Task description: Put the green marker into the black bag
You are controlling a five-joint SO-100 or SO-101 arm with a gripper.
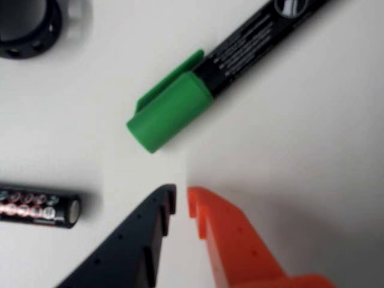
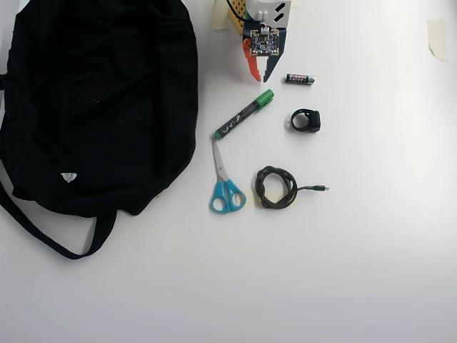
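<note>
The arm's two-finger gripper (image 1: 182, 201), one finger black and one orange, hovers over the white table (image 2: 371, 271) with its jaws nearly closed, only a narrow gap between the tips, and nothing held. Just beyond the tips lies the slim black-barrelled green marker (image 1: 198, 96) with white lettering, flat and diagonal, its bright green cap toward the gripper. In the overhead view the marker (image 2: 245, 113) rests beside the large soft black fabric bag (image 2: 100, 100), near the blue-handled scissors (image 2: 225, 186). A small black battery (image 1: 39, 206) lies apart.

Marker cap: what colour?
Bright green cap on the green marker, clearest in the wrist view.
</note>
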